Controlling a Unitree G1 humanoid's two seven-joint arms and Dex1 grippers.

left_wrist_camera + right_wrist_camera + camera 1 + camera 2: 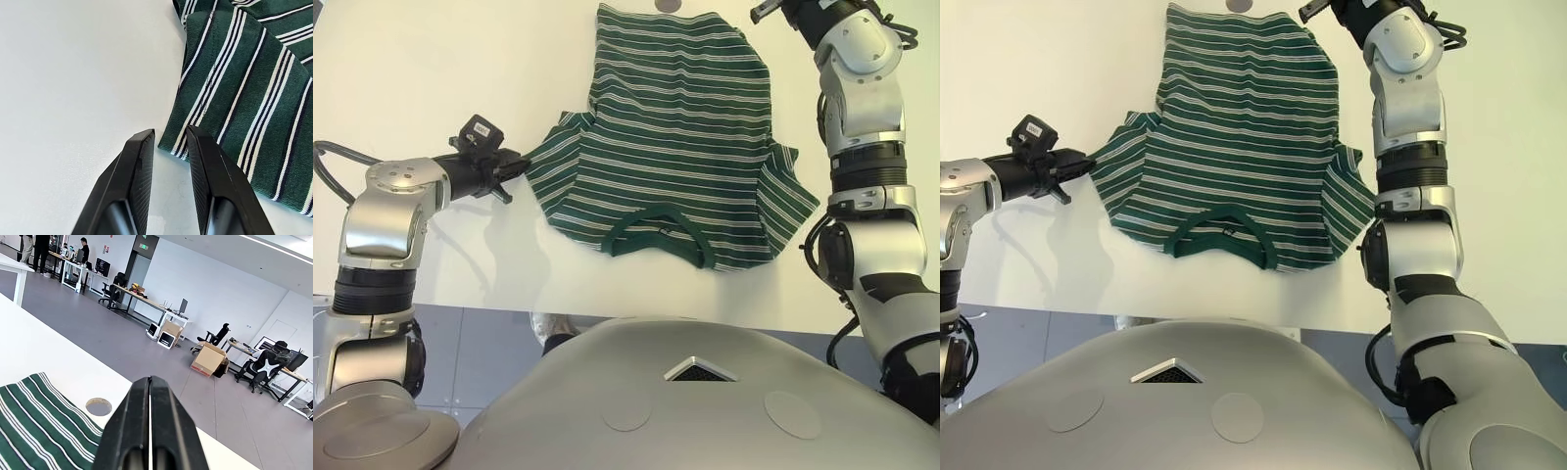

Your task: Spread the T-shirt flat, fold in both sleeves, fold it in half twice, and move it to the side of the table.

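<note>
Covering the smooth white table (431,78), the striped green T-shirt (675,137) lies rumpled.

Item: green T-shirt (675,137) with thin white stripes, lying face-up and mostly flat on a white counter (431,69), its collar (658,230) at the near edge and its hem at the far edge, next to a small round grey hole (669,4) in the counter. Its left sleeve (553,157) is spread outward, and the left pincer (516,164) lies low on the counter with its tips at the sleeve's edge. The right sleeve (793,196) is rumpled, and the right pincer (762,12) is beside the far right hem corner.
</note>
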